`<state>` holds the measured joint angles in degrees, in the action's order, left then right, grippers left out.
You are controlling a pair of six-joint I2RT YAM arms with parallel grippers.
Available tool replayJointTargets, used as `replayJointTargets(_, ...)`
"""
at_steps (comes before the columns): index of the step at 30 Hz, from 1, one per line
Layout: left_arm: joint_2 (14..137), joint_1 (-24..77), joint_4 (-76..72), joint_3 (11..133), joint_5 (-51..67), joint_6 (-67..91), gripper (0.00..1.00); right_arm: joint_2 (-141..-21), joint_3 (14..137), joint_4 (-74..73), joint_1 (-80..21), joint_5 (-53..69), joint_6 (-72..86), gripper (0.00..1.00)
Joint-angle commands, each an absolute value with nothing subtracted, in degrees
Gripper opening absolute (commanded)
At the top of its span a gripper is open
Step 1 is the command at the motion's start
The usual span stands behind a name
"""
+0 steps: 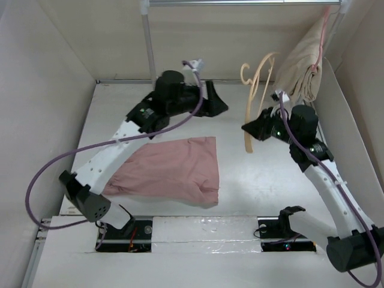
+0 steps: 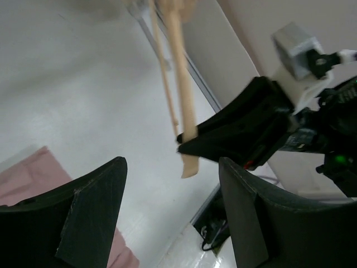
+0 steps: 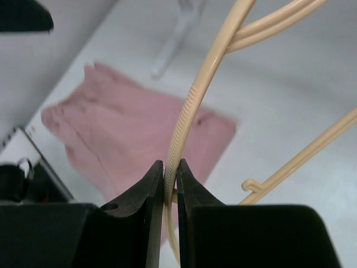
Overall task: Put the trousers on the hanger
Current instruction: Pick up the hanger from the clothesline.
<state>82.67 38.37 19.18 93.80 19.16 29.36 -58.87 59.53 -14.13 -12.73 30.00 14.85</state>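
The dusty-pink trousers lie folded flat on the white table, between the two arms. In the right wrist view the trousers spread out below the jaws. My right gripper is shut on one thin arm of the cream hanger, holding it upright above the table right of the trousers. The ribbed hanger arm is pinched between the right gripper fingertips. My left gripper hovers open behind the trousers. In the left wrist view the left gripper holds nothing, and the hanger hangs ahead of it.
A beige garment hangs on a pinkish hanger from the rail at the back right. A rail post stands at the back. White walls enclose the table on the left, back and right.
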Motion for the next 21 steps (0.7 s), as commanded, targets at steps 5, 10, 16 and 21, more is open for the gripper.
replayJointTargets(5,89.20,47.18,13.54,92.46,13.36,32.87,0.63,-45.97,44.48,-20.56,-14.85,29.36,12.48,0.00)
replayJointTargets(10,95.09,54.13,15.12,96.24,6.16,31.99,0.64,-42.10,40.44,-22.41,-16.78,28.83,12.57,0.00)
replayJointTargets(16,100.36,56.86,14.42,97.39,1.32,34.36,0.57,-40.78,38.85,-23.03,-17.31,30.93,12.57,0.00)
replayJointTargets(21,101.68,57.92,12.22,96.68,-2.19,36.03,0.52,-41.13,37.27,-21.71,-17.84,33.39,13.53,0.00)
